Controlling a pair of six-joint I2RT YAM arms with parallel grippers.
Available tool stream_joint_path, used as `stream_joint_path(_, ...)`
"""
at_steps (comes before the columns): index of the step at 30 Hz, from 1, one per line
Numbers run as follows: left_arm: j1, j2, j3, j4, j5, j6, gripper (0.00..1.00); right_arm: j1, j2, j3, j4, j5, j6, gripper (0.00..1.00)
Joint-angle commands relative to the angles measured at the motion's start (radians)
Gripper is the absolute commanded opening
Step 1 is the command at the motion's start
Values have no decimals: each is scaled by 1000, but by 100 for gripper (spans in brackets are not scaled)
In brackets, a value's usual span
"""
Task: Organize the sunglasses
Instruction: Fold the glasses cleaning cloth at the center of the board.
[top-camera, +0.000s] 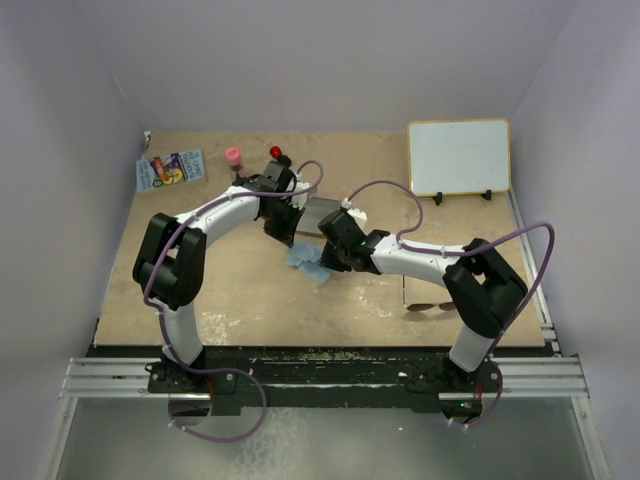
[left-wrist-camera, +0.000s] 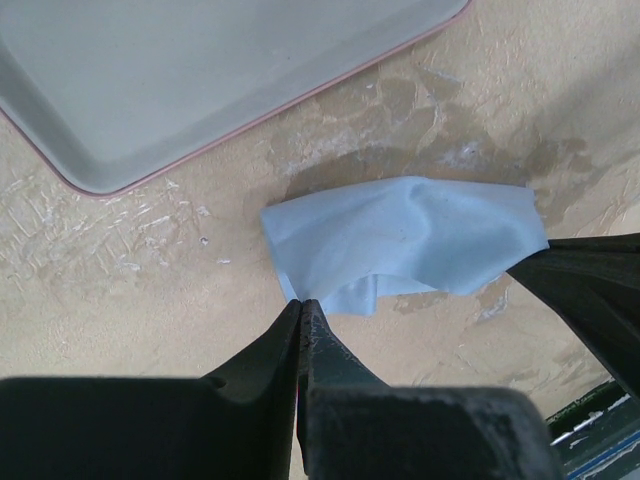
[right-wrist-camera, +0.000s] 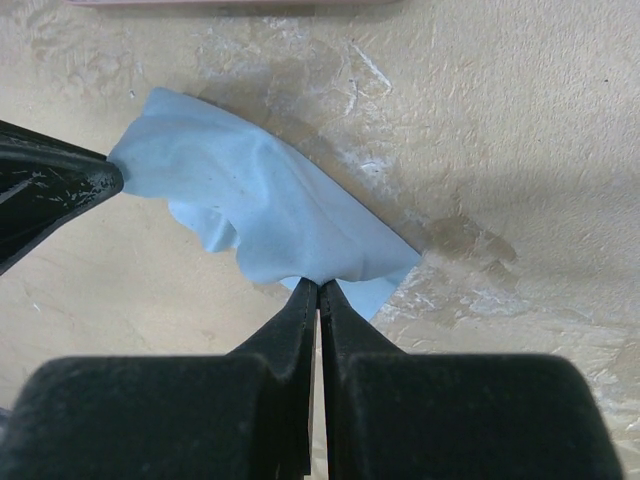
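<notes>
The sunglasses lie on the table at the right, beside my right arm's upright link, apart from both grippers. A light-blue cloth hangs stretched between my two grippers just above the table. My left gripper is shut on one corner of the cloth, as its own view shows. My right gripper is shut on the opposite edge of the cloth, as its own view shows. The open case, grey inside with a pink rim, lies just behind the cloth; it also shows in the left wrist view.
A white board stands at the back right. A colourful card, a pink object and a red object sit at the back left. Walls close in three sides.
</notes>
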Motion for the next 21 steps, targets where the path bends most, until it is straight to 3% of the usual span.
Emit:
stream_joint_path(1,4,-54,-15,9,24,25,3,1,-21,-2,-20,-24,-35,0)
stream_joint_path(21,5,-42,-29,-30,31,53,3,39,32,57,-113,-60,-84,0)
